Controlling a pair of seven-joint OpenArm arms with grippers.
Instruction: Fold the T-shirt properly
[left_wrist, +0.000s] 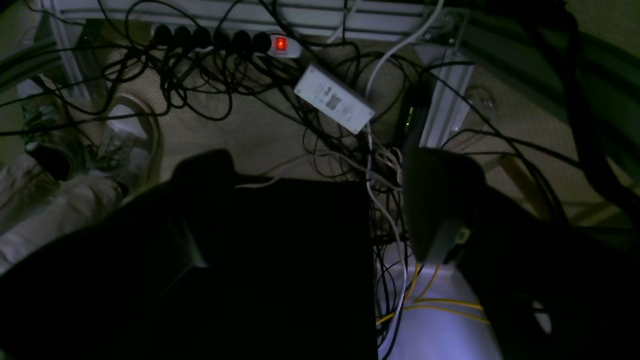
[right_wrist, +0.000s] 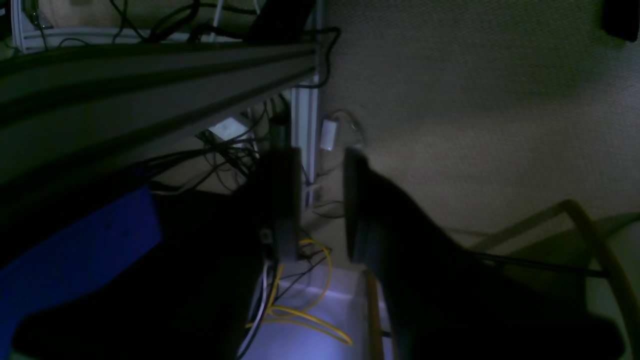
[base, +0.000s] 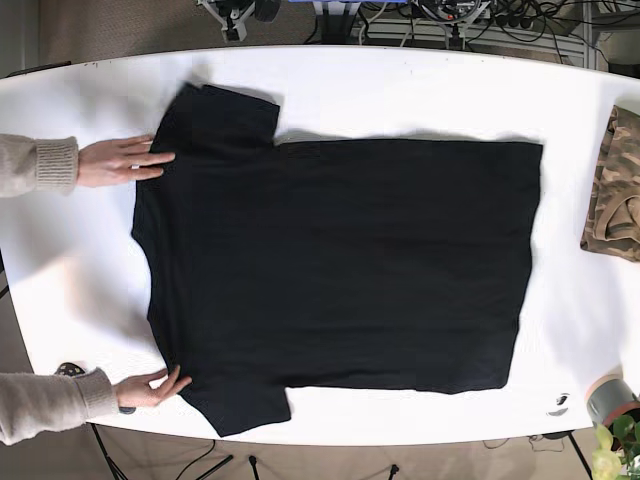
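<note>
A black T-shirt (base: 340, 260) lies spread flat on the white table (base: 400, 90) in the base view, collar end to the left, hem to the right. The tips of both my grippers show at the top edge of that view. In the left wrist view my left gripper (left_wrist: 317, 165) hangs open over the floor, nothing between its dark fingers (left_wrist: 435, 200). My right gripper (right_wrist: 320, 160) is mostly closed and empty, pointing down at the carpet beside a metal frame. No shirt shows in either wrist view.
A person's hands (base: 120, 160) (base: 150, 388) rest at the shirt's two sleeves on the left. A camouflage garment (base: 612, 190) lies at the table's right edge. On the floor are a power strip (left_wrist: 225, 40), tangled cables (left_wrist: 380, 200) and a shoe (left_wrist: 130, 140).
</note>
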